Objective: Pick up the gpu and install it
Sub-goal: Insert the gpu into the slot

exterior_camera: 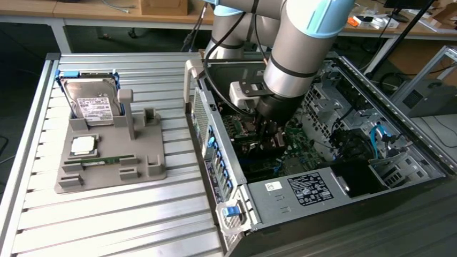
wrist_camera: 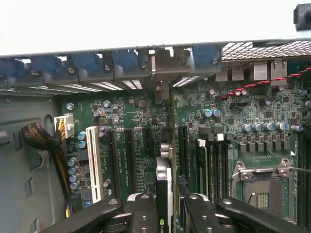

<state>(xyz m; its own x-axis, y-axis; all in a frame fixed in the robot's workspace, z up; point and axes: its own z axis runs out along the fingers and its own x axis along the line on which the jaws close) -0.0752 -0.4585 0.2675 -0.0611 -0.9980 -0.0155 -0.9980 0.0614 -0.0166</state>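
Gripper (wrist_camera: 164,206) clamped on the gpu (wrist_camera: 164,191), card held edge-on between partly closed fingers (wrist_camera: 145,213). Card stands upright over the motherboard (wrist_camera: 131,126) inside the open computer case (exterior_camera: 335,198).

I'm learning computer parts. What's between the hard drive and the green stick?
A square silver chip, between hard drive and stick, seen in the exterior view.

Inside the computer case (exterior_camera: 335,187), the arm's wrist (exterior_camera: 275,104) hides the hand and most of the gpu (wrist_camera: 164,194), whose lower part the wrist picture's edge cuts off between the fingers (wrist_camera: 145,213).
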